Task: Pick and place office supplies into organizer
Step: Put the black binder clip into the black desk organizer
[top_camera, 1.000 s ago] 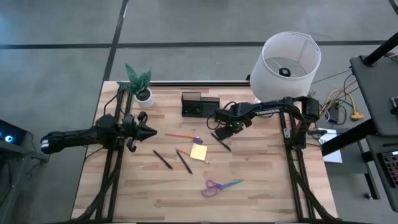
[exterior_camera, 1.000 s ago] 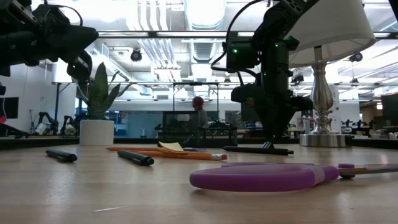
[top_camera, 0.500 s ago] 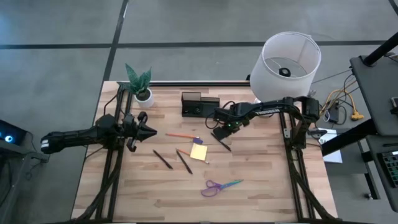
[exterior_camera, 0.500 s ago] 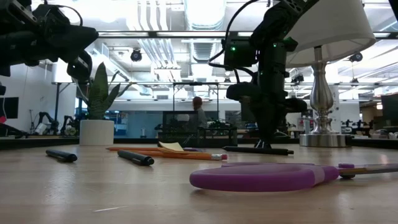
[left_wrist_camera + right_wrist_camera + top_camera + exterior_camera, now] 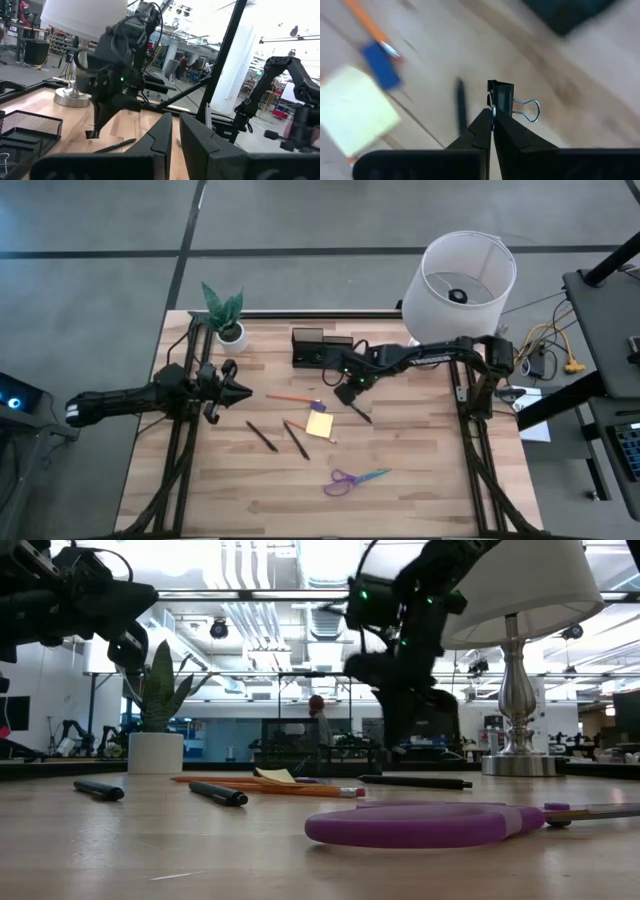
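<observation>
My right gripper is above the table, just near of the black organizer, shut on a small black binder clip. The clip also shows under that gripper in the left wrist view. On the table lie a dark pen, two more dark pens, two orange pencils, a yellow sticky pad and purple-and-teal scissors. My left gripper is shut and empty, held above the table's left part. My right gripper pinches the binder clip between its two fingertips at the clip's end nearest the fingers. The black body stands out past the tips, and one wire handle sticks out sideways. The fingers slant down from the table's right. The clip is lifted clear of the table.
A white lamp stands at the far right beside my right arm. A white pot with a green plant stands at the far left. A small blue piece lies by the sticky pad. The organizer's mesh wall shows in the left wrist view.
My right gripper has risen from the table beside the dark pen and gone toward the table's left and the organizer, carrying the binder clip clear of the wood. The pen has stayed where it was.
</observation>
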### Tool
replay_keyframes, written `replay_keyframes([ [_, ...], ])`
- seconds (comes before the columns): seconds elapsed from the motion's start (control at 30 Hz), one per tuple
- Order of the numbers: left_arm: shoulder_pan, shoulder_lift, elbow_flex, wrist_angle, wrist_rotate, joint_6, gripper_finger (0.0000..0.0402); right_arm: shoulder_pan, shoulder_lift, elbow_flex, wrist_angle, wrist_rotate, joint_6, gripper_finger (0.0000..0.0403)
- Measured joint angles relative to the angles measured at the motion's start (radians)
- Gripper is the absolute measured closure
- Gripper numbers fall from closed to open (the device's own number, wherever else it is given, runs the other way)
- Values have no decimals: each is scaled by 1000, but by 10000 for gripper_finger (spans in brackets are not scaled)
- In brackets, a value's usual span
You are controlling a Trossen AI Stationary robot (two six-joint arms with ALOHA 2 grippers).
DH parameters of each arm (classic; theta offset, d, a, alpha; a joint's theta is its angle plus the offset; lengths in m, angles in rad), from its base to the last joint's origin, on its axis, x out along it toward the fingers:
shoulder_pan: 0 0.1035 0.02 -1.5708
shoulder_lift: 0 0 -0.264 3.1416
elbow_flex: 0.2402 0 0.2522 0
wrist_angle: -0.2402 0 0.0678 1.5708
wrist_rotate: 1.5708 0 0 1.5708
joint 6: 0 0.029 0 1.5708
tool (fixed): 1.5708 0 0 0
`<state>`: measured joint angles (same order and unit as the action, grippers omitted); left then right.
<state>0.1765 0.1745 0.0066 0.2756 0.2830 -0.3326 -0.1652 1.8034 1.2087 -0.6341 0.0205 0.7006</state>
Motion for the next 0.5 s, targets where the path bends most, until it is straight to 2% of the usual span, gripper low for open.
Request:
replay_keyframes([
  [0.2,0,0,0,0,0,0,382,9,0,104,104,29,-122,395],
  [0.33,0,0,0,0,0,0,382,-1,-1,177,130,85,-154,395],
  [0.5,0,0,0,0,0,0,382,-32,17,238,140,88,-171,395],
])
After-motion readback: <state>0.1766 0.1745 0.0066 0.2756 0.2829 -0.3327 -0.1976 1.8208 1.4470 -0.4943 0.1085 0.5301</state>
